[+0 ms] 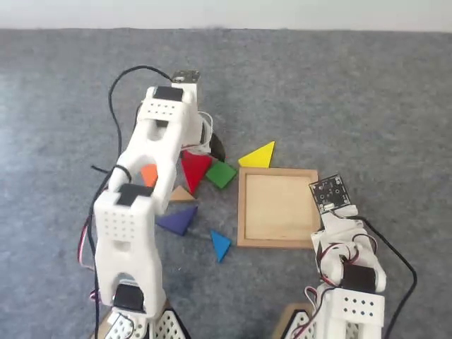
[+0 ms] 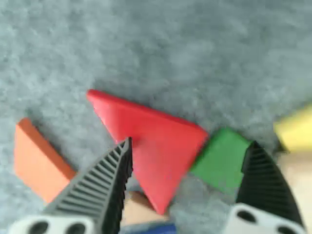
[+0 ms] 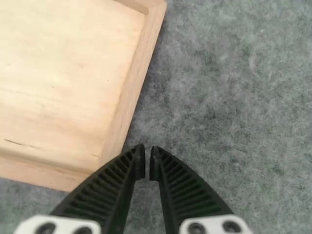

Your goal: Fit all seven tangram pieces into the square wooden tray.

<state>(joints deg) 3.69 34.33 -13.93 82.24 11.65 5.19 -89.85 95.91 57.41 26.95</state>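
The square wooden tray (image 1: 244, 212) lies right of centre, its floor showing bare wood. Left of it on the grey felt lie a red triangle (image 1: 194, 168), a green square (image 1: 221, 174), a yellow triangle (image 1: 258, 155), an orange piece (image 1: 149, 174), a tan triangle (image 1: 182, 194), a purple triangle (image 1: 176, 220) and a blue triangle (image 1: 220, 244). My left gripper (image 2: 190, 144) hangs open just above the red triangle (image 2: 151, 146), with the green square (image 2: 222, 158) near one finger. My right gripper (image 3: 146, 148) is shut on nothing, just outside the tray's rim (image 3: 131, 92) at a corner.
The left arm (image 1: 152, 169) stretches over the orange and tan pieces and partly hides them. The right arm's base (image 1: 353, 304) stands at the near right. Open grey felt surrounds the pieces and the tray.
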